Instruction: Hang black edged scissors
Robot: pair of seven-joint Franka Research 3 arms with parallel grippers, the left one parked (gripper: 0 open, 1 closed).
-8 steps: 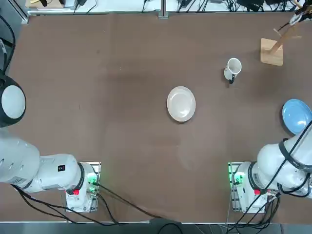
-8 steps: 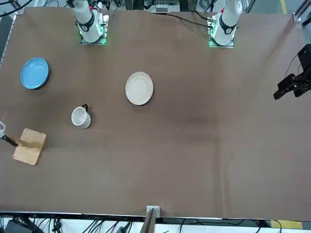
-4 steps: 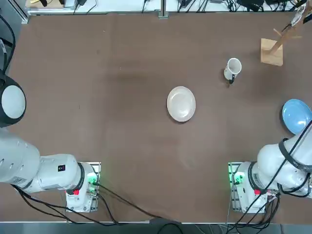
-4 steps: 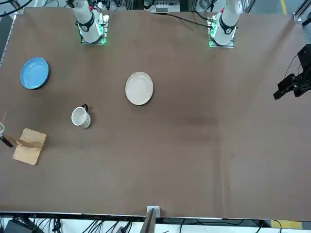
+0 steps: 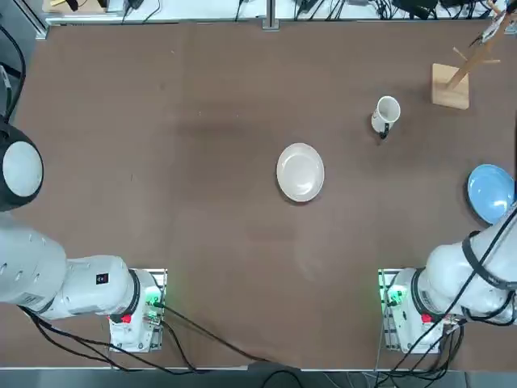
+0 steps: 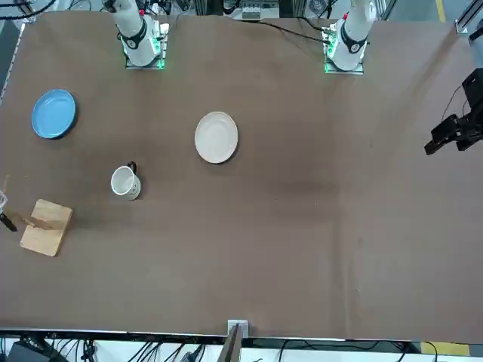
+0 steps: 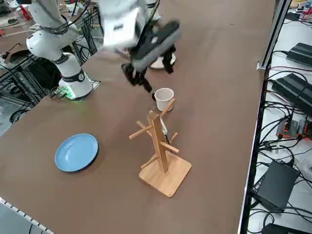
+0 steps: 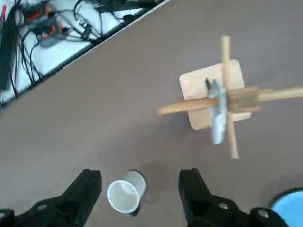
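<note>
While hanging on a peg of the wooden rack (image 7: 161, 151) at the table's far right corner, the black edged scissors (image 8: 217, 113) dangle blades down against the post, free of any grip. Above the table (image 5: 161, 162) just beside the rack, off to one side of the white mug (image 7: 164, 97), hovers the right gripper (image 8: 139, 189), fingers spread wide and holding nothing. Near the right edge lies a blue plate (image 7: 76, 152); at mid-table, a white plate (image 5: 300, 172).

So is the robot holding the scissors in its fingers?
No, the right gripper is open and empty, and the scissors hang on the wooden rack.
</note>
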